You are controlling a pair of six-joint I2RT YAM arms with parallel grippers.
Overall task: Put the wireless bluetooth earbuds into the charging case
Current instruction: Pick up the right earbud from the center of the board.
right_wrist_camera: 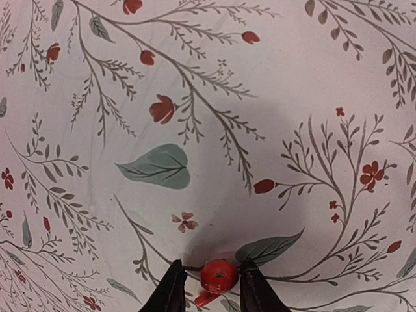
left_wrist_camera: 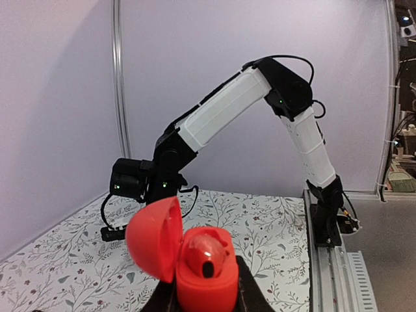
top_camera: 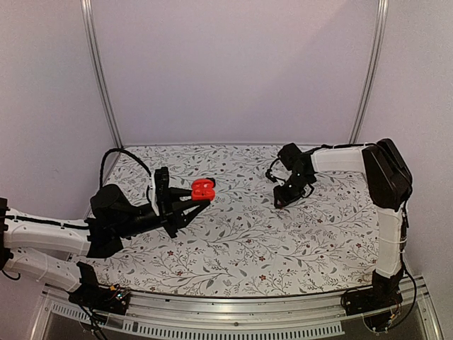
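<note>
My left gripper (top_camera: 192,203) is shut on the red charging case (top_camera: 203,187) and holds it above the table. In the left wrist view the case (left_wrist_camera: 207,283) sits between the black fingers (left_wrist_camera: 257,296) with its lid (left_wrist_camera: 154,237) swung open to the left. One glossy red earbud (left_wrist_camera: 203,253) lies in the case. My right gripper (top_camera: 282,201) is down at the tablecloth. In the right wrist view its fingers (right_wrist_camera: 170,294) straddle a second red earbud (right_wrist_camera: 219,275) lying on the cloth, with a small gap on the left side.
The table (top_camera: 283,241) is covered with a white floral cloth. The right arm (left_wrist_camera: 227,107) stands across the left wrist view. A metal rail (top_camera: 233,306) runs along the near edge. Grey walls close the back and sides.
</note>
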